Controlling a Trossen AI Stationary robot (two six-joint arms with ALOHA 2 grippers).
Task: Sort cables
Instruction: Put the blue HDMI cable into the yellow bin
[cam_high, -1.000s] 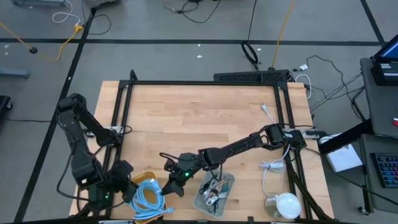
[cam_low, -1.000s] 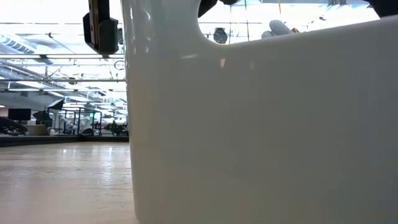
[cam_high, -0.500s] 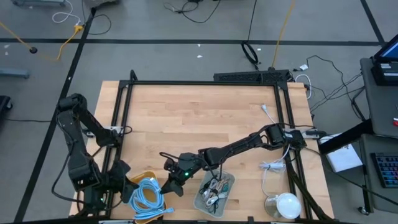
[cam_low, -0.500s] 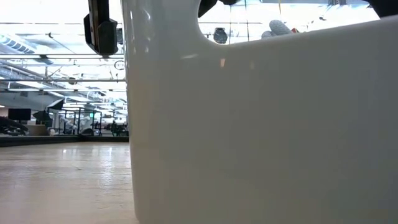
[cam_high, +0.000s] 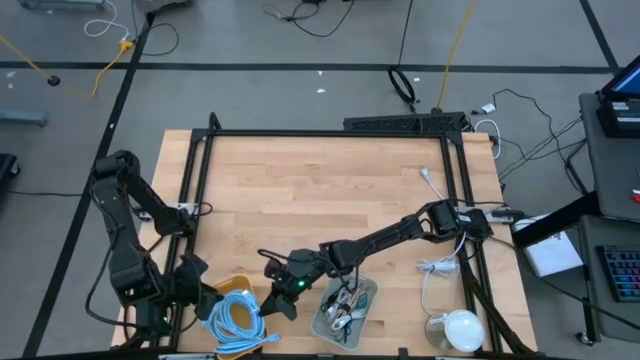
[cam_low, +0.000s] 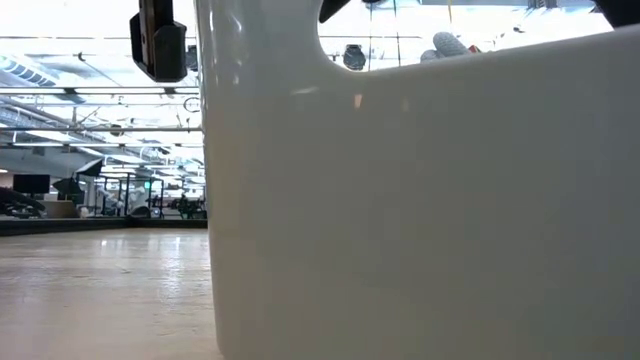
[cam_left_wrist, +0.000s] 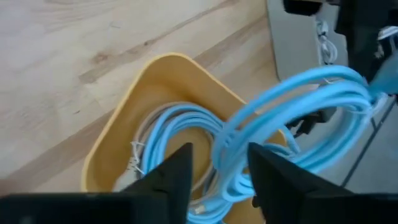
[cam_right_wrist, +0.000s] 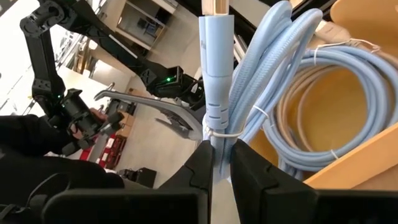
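Right now my right gripper (cam_right_wrist: 221, 163) is pinched narrow on a light-blue cable (cam_right_wrist: 219, 74), holding the coil just above the yellow bin (cam_left_wrist: 146, 106), which sits at the near-left part of the table (cam_high: 330, 190). More blue loops (cam_left_wrist: 180, 130) already lie inside that bin. My left gripper (cam_left_wrist: 217, 177) hovers right over the bin too, its fingers spread apart and empty, close to the hanging coil.

My worry is the grip point. I judge that I hold the coil only by a few strands near its white tie (cam_right_wrist: 217, 132), so the loop could swing, or slip out early and land half over the bin's rim. A second risk is collision: both grippers crowd the same bin, and a careless move could knock one into the other or shove the bin sideways. The grey bin (cam_high: 345, 305), just right of the yellow one, holds the thinner mixed bundles, so a swinging coil might drop into it and spoil the sort.

I can read no brand, label or writing anywhere; the white wall (cam_low: 420, 200) filling the low view is blank.
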